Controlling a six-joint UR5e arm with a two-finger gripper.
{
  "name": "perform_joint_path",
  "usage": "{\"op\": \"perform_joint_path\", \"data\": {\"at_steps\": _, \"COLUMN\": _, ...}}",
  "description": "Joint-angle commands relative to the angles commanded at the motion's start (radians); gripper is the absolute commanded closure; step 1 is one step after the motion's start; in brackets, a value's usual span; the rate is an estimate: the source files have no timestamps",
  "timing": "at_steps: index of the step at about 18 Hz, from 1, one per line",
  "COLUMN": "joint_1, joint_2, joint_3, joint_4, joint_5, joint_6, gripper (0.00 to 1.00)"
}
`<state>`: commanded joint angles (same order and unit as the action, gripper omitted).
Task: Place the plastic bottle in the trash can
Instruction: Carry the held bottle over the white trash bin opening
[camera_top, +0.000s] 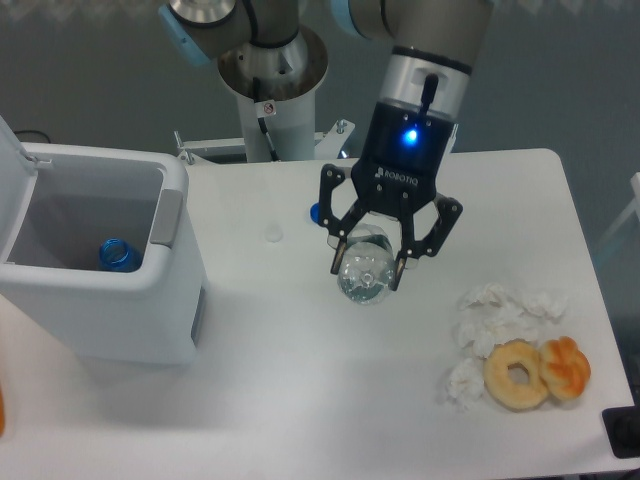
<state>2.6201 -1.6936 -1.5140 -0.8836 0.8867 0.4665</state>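
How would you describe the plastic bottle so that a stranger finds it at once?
Start at the big white trash can on the left, then go right to the gripper above the table's middle. The plastic bottle sits between its black jaws: clear, crinkled, ribbed round base towards the camera, unlike the blue object inside the can.
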Motion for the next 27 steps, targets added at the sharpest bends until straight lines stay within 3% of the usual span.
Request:
{"op": "perform_joint_path", "data": {"at_steps": 5, "joint_1": -0.037, "joint_2": 0.055, "joint_3": -0.002, "joint_4": 0.002, "joint_5": -0.017, "joint_6": -0.089, "gripper": 0.36}}
{"op": "perform_joint_path", "data": {"at_steps": 13, "joint_1": -0.176, "joint_2": 0.086, "joint_3": -0.006, "joint_4": 0.015, "joint_5": -0.071, "joint_6": -0.089, "gripper": 0.36}}
{"op": "perform_joint_path", "data": {"at_steps": 18, "joint_1": -0.216, "joint_2": 0.106, "joint_3": -0.011, "joint_4": 0.015, "joint_5": -0.071, "joint_6": -0.088, "gripper": 0.36}}
{"op": "perform_joint_path", "data": {"at_steps": 27, "joint_1": -0.328, "joint_2": 0.072, "joint_3": -0.009, "joint_4": 0.034, "joint_5": -0.072, "joint_6": -0.071, "gripper": 0.36}}
